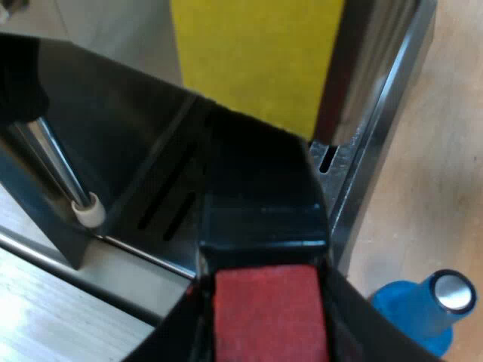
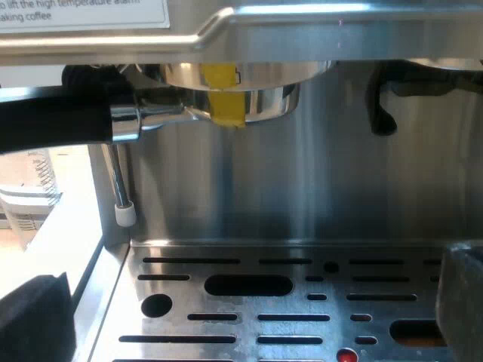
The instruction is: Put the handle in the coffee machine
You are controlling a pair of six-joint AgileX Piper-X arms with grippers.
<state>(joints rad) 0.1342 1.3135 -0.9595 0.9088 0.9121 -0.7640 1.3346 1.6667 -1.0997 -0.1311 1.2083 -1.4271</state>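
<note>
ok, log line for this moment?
left gripper: shut on handle | holder: up at machine front | right gripper: open, over drip tray | tamper: beside machine

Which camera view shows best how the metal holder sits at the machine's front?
The right wrist view. There the metal holder sits up under the front of the espresso machine, its dark handle reaching sideways. The left wrist view gives the handle and its red end from close by.

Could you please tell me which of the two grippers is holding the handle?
The left gripper: it clamps the handle by its red end. The right gripper is open before the drip tray, holding nothing.
</note>
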